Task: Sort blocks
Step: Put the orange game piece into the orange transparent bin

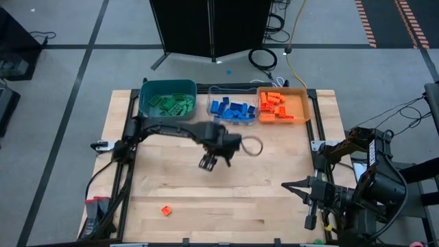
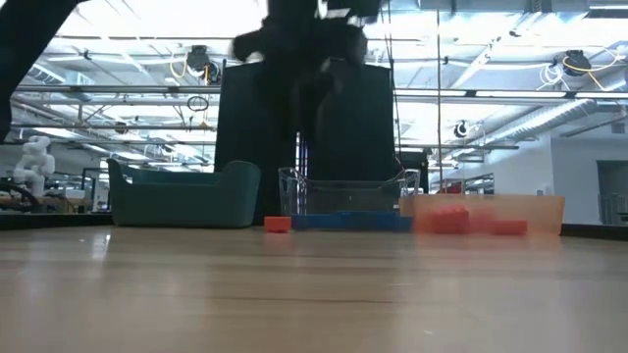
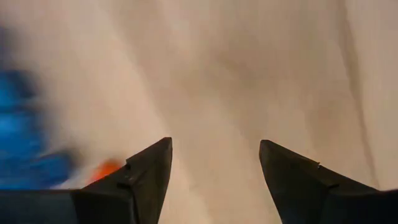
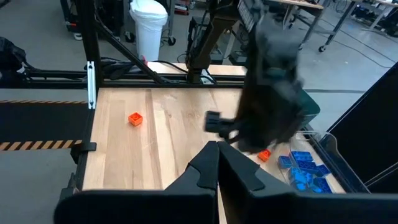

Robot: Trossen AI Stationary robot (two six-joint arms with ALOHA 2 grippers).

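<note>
One orange block lies loose near the counter's front-left, another by the blue blocks' bin; the rest sit in bins. Left gripper hangs mid-counter, spread, empty. Right gripper pressed together, parked right. Block judged light, rigid, slick: pinch opposite flat sides.

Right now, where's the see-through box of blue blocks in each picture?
High: clear bin, back middle.
Low: centre, far off.
Left wrist: only a blue blur, probably it.
Right wrist: its wall, blue blocks inside.
Landmark: the open left gripper, just in front of it.
</note>
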